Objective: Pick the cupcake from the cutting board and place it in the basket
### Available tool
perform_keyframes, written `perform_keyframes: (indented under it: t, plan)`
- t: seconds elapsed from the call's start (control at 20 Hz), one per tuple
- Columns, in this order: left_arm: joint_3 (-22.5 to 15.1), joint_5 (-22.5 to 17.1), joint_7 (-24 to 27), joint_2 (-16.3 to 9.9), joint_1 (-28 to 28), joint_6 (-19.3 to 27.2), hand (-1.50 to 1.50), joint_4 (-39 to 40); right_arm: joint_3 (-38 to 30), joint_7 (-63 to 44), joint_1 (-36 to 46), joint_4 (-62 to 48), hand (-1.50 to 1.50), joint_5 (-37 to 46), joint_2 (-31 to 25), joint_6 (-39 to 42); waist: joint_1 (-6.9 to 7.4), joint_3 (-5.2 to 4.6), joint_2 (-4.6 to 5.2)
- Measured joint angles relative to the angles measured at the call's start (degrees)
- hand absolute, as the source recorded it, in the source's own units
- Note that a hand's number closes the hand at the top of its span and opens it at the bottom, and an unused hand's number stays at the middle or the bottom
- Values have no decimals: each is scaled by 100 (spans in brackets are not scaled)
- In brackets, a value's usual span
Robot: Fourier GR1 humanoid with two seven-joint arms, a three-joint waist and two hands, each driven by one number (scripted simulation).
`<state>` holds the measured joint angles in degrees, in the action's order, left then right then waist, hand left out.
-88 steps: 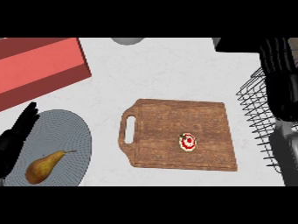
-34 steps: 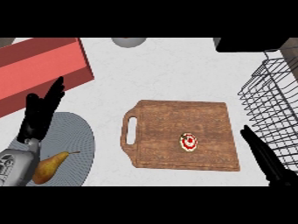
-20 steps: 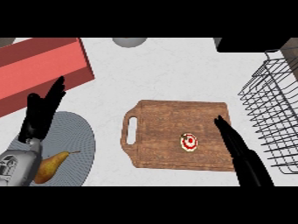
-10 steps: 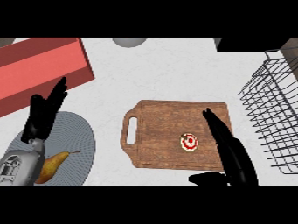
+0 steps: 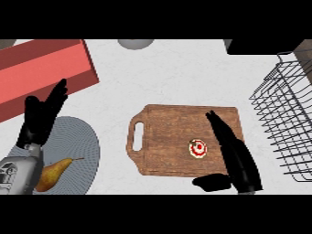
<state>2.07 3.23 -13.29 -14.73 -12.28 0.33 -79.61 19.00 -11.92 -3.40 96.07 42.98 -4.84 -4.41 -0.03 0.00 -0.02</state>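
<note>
A small cupcake (image 5: 198,148) with red and white icing sits on the wooden cutting board (image 5: 168,132), toward its right side. My right hand (image 5: 233,155) lies just right of the cupcake with straight fingers pointing away and the thumb (image 5: 211,182) out at the board's near edge; it is open and holds nothing. The black wire basket (image 5: 293,123) stands at the right edge. My left hand (image 5: 42,116) rests open at the left, fingers up, above the plate.
A grey plate (image 5: 77,146) at the lower left carries a pear (image 5: 52,170). A red box (image 5: 30,77) lies at the upper left. A grey round object (image 5: 136,43) and a dark block (image 5: 260,45) sit along the far edge.
My right hand has come in from the upper right and slid left over the board until it is beside the cupcake. The left hand rose earlier and now stays still.
</note>
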Motion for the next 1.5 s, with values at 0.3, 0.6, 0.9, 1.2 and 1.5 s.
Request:
perform_keyframes:
  t: [0.3,0.6,0.9,1.2,1.5]
  plan:
    - [36,178,-41,158,26,4,0,-43,-31,45,48,-282,-150,28,146,36,0,1,1]
    - [34,383,30,360,-99,72,0,140,-40,135,198,-671,-150,116,329,-148,-3,1,1]
    - [161,361,-91,291,-14,-99,0,-79,-27,383,326,-1074,150,264,334,-288,4,1,0]
    - [136,386,-240,332,145,-148,0,-390,68,501,519,-1373,150,887,299,-660,11,-3,-8]
    - [234,419,-40,339,6,-159,0,-88,170,285,744,-1618,150,1554,184,-649,13,-13,-26]
